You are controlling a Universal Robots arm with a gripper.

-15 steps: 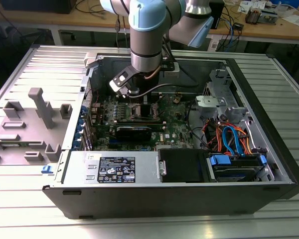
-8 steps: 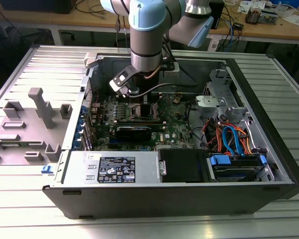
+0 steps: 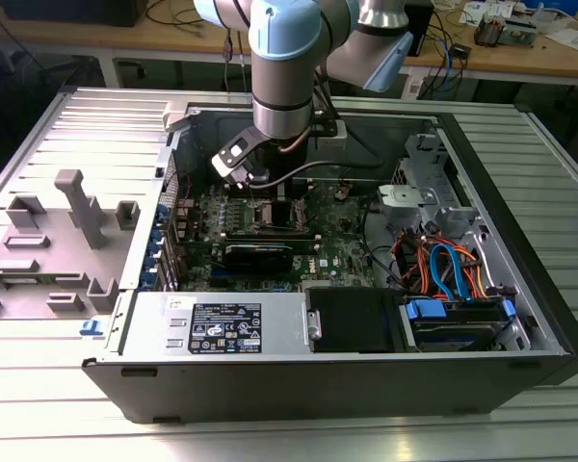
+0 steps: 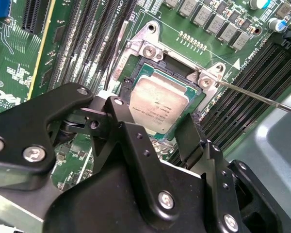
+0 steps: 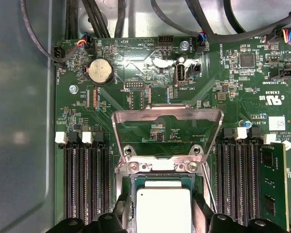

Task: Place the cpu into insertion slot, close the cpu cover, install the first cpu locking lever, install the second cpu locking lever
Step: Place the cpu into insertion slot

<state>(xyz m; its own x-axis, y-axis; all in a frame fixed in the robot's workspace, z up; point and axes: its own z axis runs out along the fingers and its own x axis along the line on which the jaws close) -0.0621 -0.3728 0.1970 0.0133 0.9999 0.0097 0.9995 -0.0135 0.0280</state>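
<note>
The cpu (image 4: 160,104) (image 5: 164,208), a small square chip with a silvery top, lies flat in the insertion slot on the green motherboard (image 5: 242,92). My gripper (image 4: 152,114) (image 5: 164,216) is open above the cpu, its black fingers (image 4: 123,121) over two opposite edges of the chip. The cpu cover (image 5: 167,115), a thin metal frame, stands swung open behind the socket. One thin wire locking lever (image 4: 262,97) sticks out beside the socket, unlatched. In the exterior view the gripper (image 3: 270,197) reaches down into the open computer case (image 3: 520,318).
Black memory slots (image 5: 85,184) flank the socket on both sides. A long black graphics card (image 3: 258,255) lies in front of it. A power supply (image 3: 222,327) and coloured cables (image 3: 443,269) fill the case's front. Grey fixtures (image 3: 77,212) stand at the exterior view's left.
</note>
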